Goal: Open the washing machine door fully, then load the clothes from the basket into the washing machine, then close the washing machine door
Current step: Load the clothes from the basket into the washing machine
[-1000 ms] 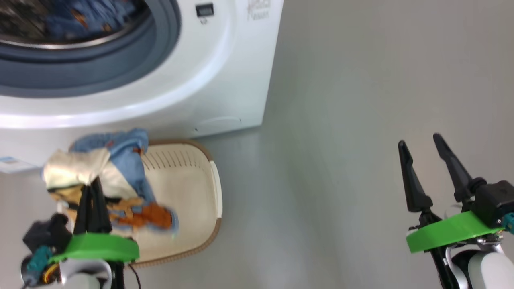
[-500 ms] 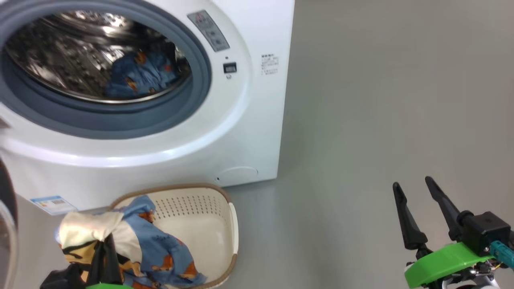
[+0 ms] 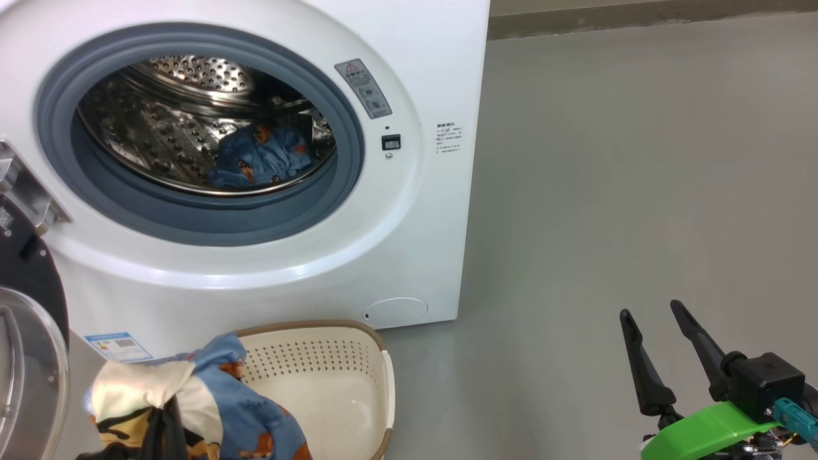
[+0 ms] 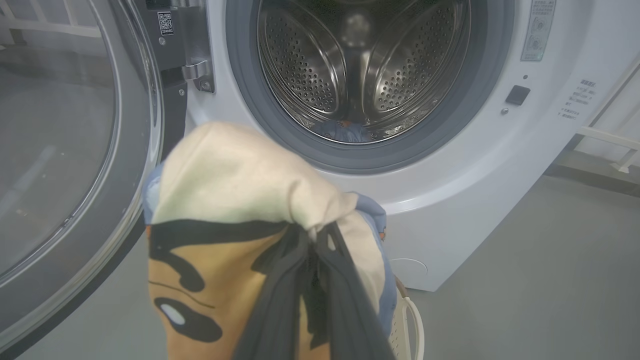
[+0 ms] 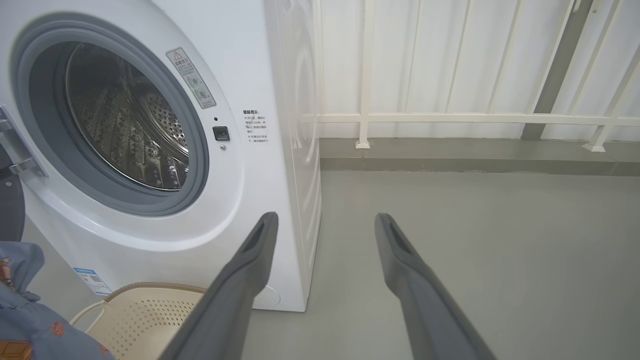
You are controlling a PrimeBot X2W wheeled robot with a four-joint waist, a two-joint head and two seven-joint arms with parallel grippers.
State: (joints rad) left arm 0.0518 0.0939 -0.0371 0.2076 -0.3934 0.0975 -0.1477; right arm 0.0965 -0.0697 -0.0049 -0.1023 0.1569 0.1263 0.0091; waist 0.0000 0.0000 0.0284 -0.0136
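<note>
Loading step, mid-carry: clothes [image 4: 225, 210] up out of basket [image 3: 319, 390], not yet in drum [image 3: 160, 140].

Facing the washing machine [image 3: 409, 243], white, mouth clear, with the washing machine door [image 4: 75, 150] swung wide at left; basket just before it, looks nearly emptied. Holding the clothes, cream, orange and blue cloth, raised over the basket's left end, in left gripper [image 4: 320, 235] fingers pinched shut; one blue piece [image 3: 262, 160] lying in the drum. Right gripper [image 3: 648, 308] fingers spread, holding nothing. Next, probably: reach past the gasket lip [image 3: 211, 220], then release deep inside.
</note>
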